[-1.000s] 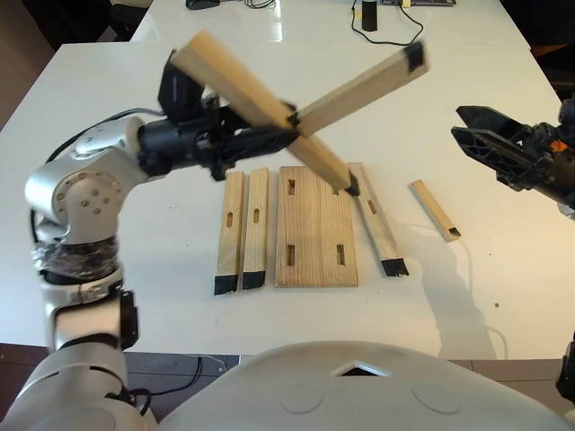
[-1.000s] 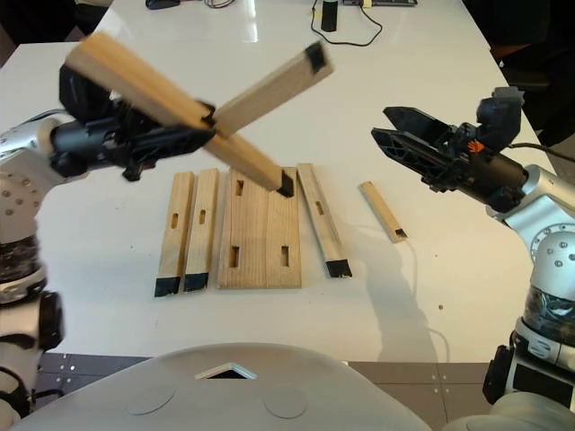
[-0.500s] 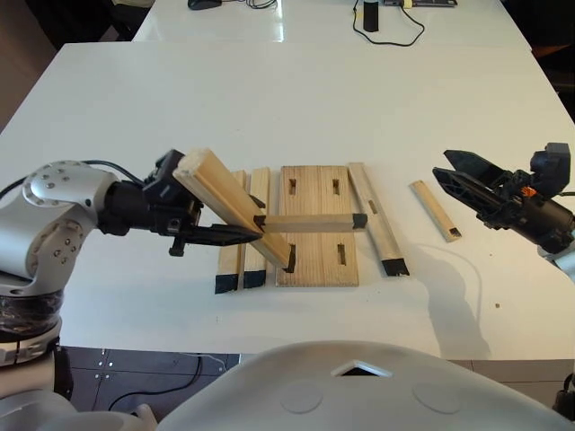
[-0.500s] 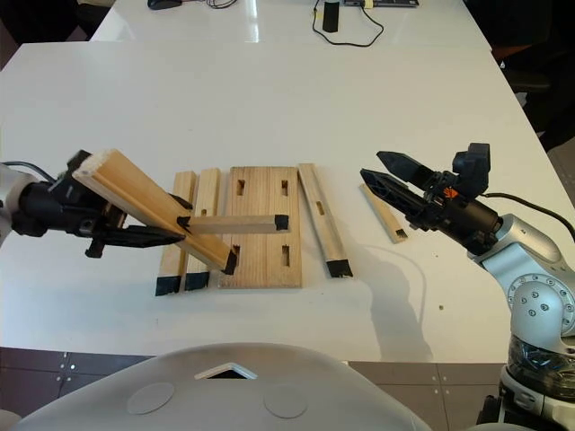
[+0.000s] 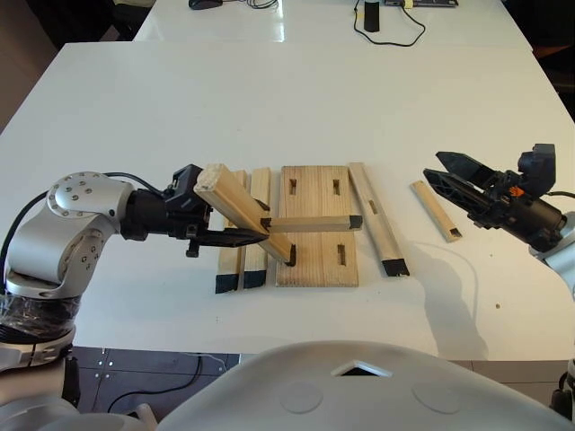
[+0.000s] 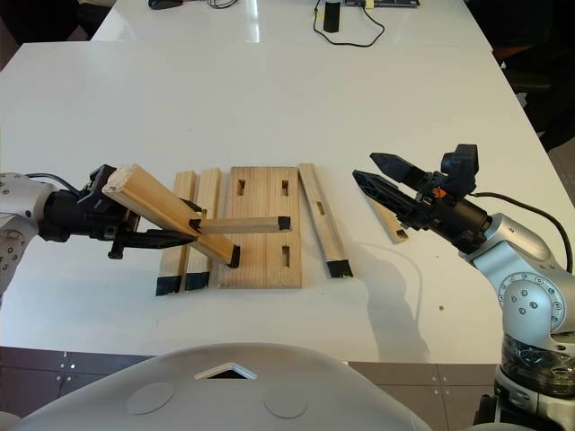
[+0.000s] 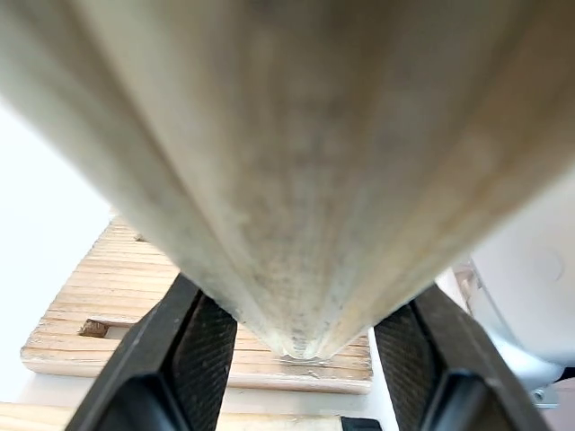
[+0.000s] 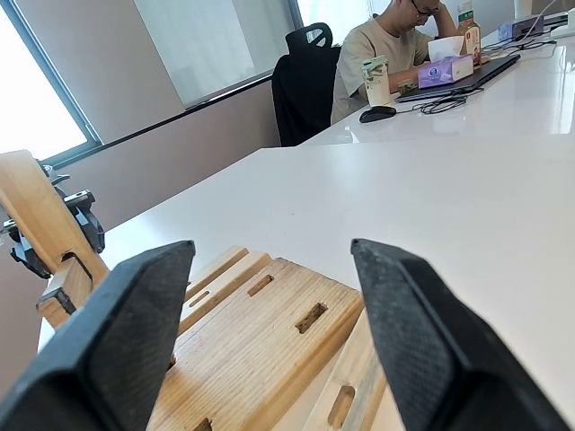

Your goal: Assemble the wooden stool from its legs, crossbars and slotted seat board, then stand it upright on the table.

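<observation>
**Left gripper pinching the leg-and-crossbar piece at the seat board**

Your left gripper [image 5: 226,239] is clamped on a tilted leg [image 5: 235,199] close to its joint with a crossbar [image 5: 314,223]. The leg's black foot is at the 7 o'clock slot of the seat board [image 5: 314,190], though you cannot tell whether it is seated. Your right gripper [image 6: 370,170] hangs spread and empty out at the board's 3 o'clock, near a loose crossbar [image 5: 436,209] on the tabletop [image 5: 269,108]. The wood looks light and stiff, but the joint may wobble, so grip near it.

At the far edge of the desk [image 5: 269,99] lie a dark mouse [image 5: 205,4] on the left, and a small black cylinder [image 5: 369,16] with a looping black cable [image 5: 392,43] farther right.
</observation>
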